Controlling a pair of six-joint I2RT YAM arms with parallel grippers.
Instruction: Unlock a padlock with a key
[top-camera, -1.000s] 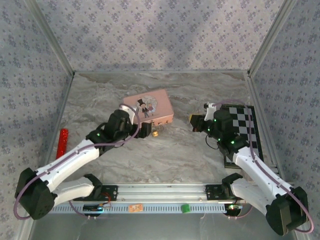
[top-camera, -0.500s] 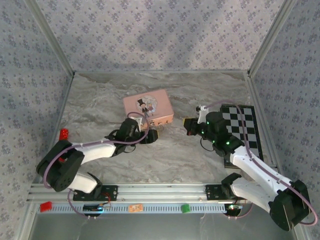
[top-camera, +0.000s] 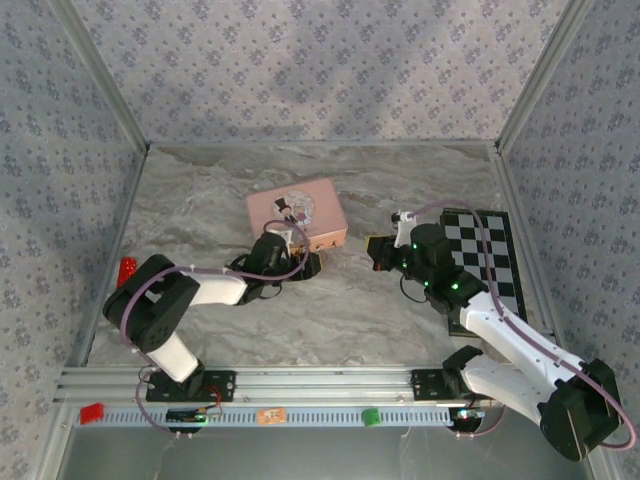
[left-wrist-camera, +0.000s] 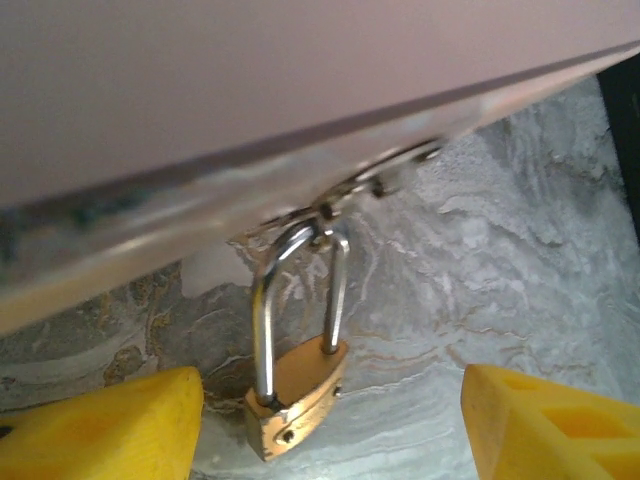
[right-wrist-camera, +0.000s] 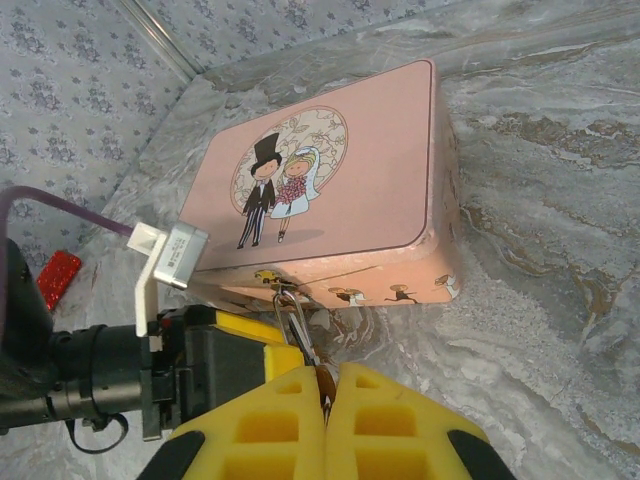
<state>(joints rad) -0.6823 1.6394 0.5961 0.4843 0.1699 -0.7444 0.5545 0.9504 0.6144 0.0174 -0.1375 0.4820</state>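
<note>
Brass-gold padlock (left-wrist-camera: 296, 398), pink tin (right-wrist-camera: 340, 170)

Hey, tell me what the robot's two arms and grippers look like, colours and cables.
The left arm and right arm have white shell links between bulky black joints. A thin purple cable runs along each. Small green lights glow on the right arm. The left gripper and right gripper have chunky yellow fingers; the right's show square moulded pockets.
</note>
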